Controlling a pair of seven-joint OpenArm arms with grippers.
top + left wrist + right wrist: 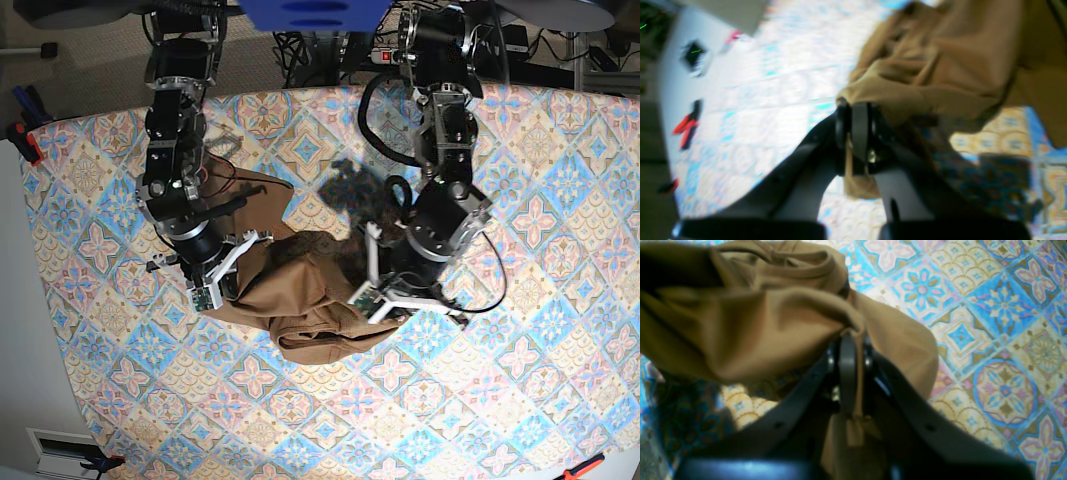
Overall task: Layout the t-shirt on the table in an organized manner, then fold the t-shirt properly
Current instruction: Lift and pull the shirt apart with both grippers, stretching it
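The tan-brown t-shirt (310, 290) lies bunched in a crumpled heap at the middle of the patterned table (520, 380), stretched between my two arms. My left gripper (372, 285) is at the heap's right edge. In the left wrist view it (856, 106) is shut on a fold of the t-shirt (940, 66), with cloth hanging down between the fingers. My right gripper (232, 268) is at the heap's left edge. In the right wrist view it (848, 340) is also shut on the t-shirt (740, 323), lifted well above the table (990, 340).
A red and black clamp (25, 135) grips the table's left edge and another (580, 468) sits at the bottom right. Cables and arm bases (420, 40) crowd the far edge. Patterned cloth (300, 420) stretches on all sides of the heap.
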